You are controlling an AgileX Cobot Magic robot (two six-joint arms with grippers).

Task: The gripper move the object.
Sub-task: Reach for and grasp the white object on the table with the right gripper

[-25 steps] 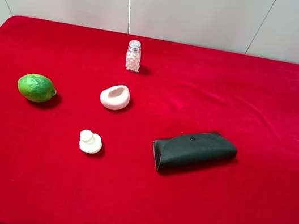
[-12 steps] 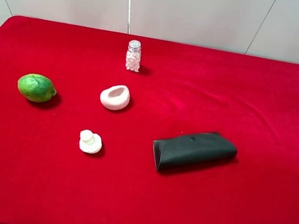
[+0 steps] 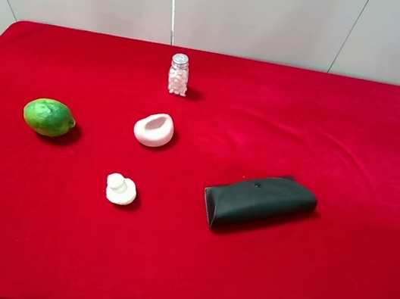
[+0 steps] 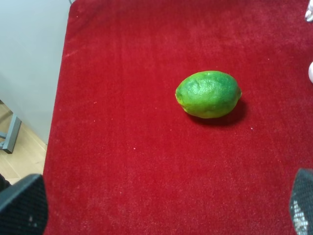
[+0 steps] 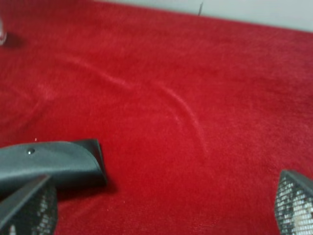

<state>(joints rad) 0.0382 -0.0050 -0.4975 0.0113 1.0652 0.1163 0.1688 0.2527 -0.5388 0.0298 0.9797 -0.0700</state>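
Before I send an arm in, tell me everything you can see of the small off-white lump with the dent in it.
The object is a small off-white rounded lump, matte and chalky-looking, with a hollow dent in its upper side, like a tiny bowl. It looks whole. It sits on the red cloth, casting a small shadow, and nothing else touches it. In the high view, the jar of white pellets stands apart behind it and the lime lies well off to its left.

We find bare red surface (image 3: 356, 137) on every side of the object (image 3: 153, 129); the jar (image 3: 178, 74) behind, the stacked piece (image 3: 120, 189) in front, the lime (image 3: 49, 117) and the black pouch (image 3: 259, 202) stand well apart from it.
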